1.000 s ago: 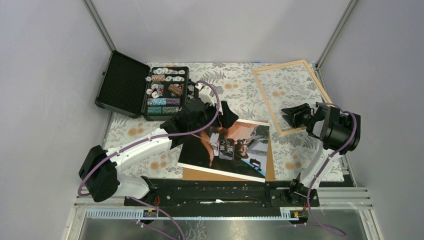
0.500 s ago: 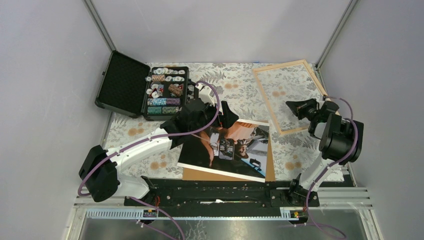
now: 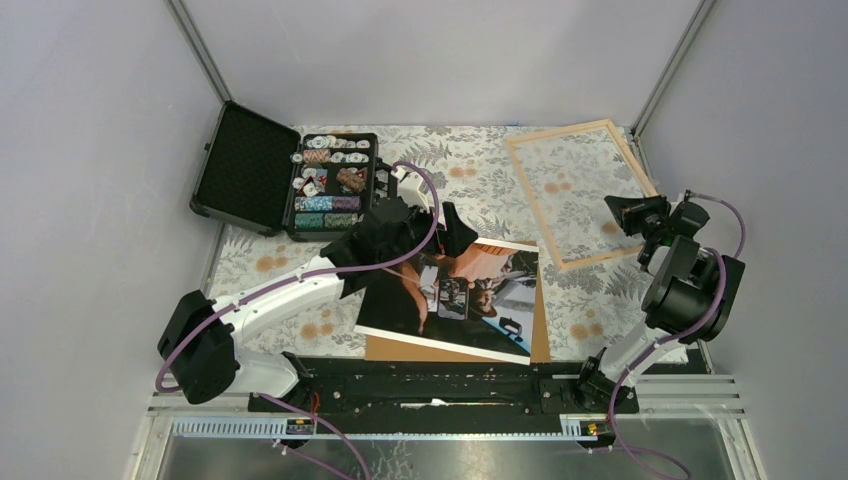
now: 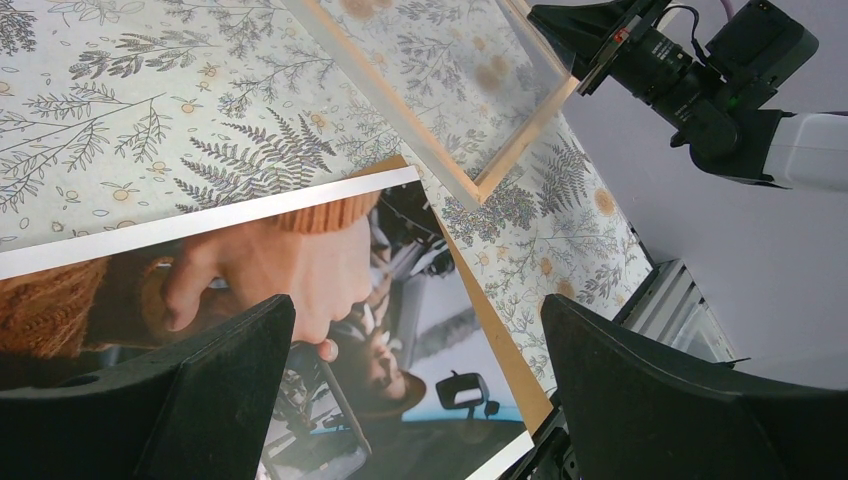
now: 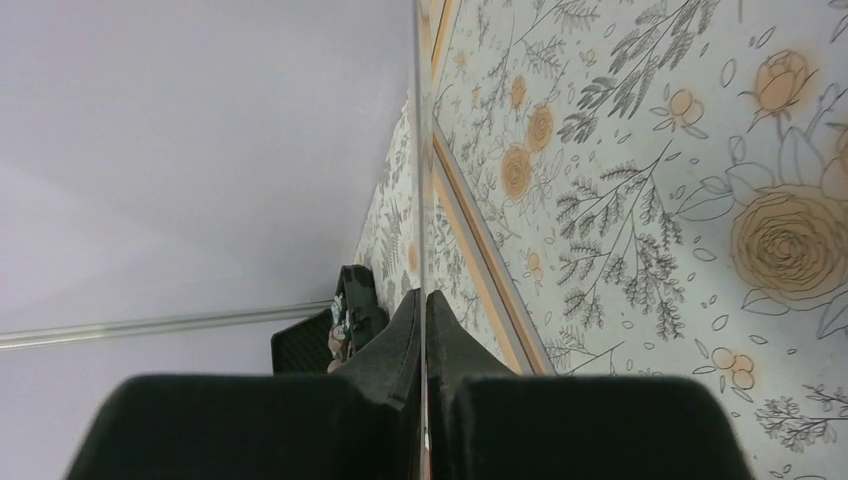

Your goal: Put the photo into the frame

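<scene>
Plain grey walls [image 3: 420,50] enclose a table draped in floral-patterned cloth [image 3: 470,180], evenly lit.

Black poker-chip case [image 3: 285,185] at 11 o'clock on the table, standing open. Its foam-lined lid [image 3: 243,165] stands raised to the left. The tray holds chips [image 3: 333,185] in rows, some stacked, some loose.

Floral-print tablecloth [image 3: 470,185] covers the table, with grey ferns and orange blooms; in the right wrist view it shows rose outlines.

Brown cardboard backing board [image 3: 400,348] at 6 o'clock, largely covered; only strips along its near and right edges show.

Plain grey walls [image 3: 430,60] on three sides, with aluminium posts [image 3: 205,55] at the far corners.
</scene>
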Tool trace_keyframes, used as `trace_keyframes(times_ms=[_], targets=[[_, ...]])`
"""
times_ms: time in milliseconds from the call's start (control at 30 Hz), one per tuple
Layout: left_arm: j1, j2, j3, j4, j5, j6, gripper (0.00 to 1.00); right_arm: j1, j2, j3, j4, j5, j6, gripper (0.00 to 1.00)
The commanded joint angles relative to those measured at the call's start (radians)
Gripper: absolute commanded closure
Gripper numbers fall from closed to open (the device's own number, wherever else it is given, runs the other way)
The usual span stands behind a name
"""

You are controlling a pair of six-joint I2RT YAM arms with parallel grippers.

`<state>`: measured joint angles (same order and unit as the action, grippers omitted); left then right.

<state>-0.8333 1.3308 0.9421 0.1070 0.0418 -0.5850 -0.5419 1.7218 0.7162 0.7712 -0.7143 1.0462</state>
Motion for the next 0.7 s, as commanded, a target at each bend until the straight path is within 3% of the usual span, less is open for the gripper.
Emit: trace_keyframes(times_ms=[0, 667], targets=[[-0.004, -0.018, 0.033, 0.061, 0.013, -0.007, 0.01, -0.021, 0.009, 0.046, 0.017, 0.061, -0.023, 1.00], [-0.004, 0.001, 0.035, 0.059, 0.024, -0.010, 0.01, -0.077, 0.093, 0.036, 0.072, 0.163, 0.125, 1.00]])
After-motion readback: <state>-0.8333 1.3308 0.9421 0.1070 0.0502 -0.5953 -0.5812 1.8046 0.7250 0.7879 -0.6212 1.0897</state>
